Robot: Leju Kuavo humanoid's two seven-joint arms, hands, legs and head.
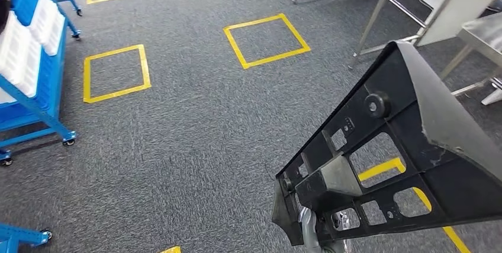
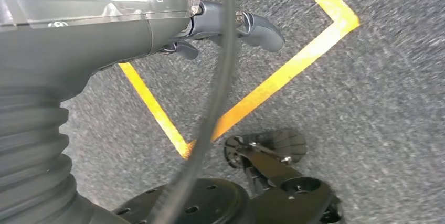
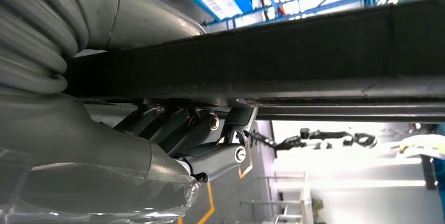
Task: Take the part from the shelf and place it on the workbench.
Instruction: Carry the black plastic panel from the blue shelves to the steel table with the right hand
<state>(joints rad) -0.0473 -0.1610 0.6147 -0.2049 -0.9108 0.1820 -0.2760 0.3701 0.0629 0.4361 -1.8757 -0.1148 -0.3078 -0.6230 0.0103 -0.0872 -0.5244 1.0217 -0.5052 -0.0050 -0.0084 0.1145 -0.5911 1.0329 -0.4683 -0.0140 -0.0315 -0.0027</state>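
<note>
On our left the blue shelf [image 1: 35,57] stands apart. Our left robot hand [image 2: 231,27] hangs over the floor, fingers loosely apart, holding nothing. To the right, our right robot hand [image 3: 194,140] has its fingers closed around the black part [image 1: 385,146], whose long axis runs away up and rightward toward the steel counter [image 1: 482,34], the part's far tip nearest it.
</note>
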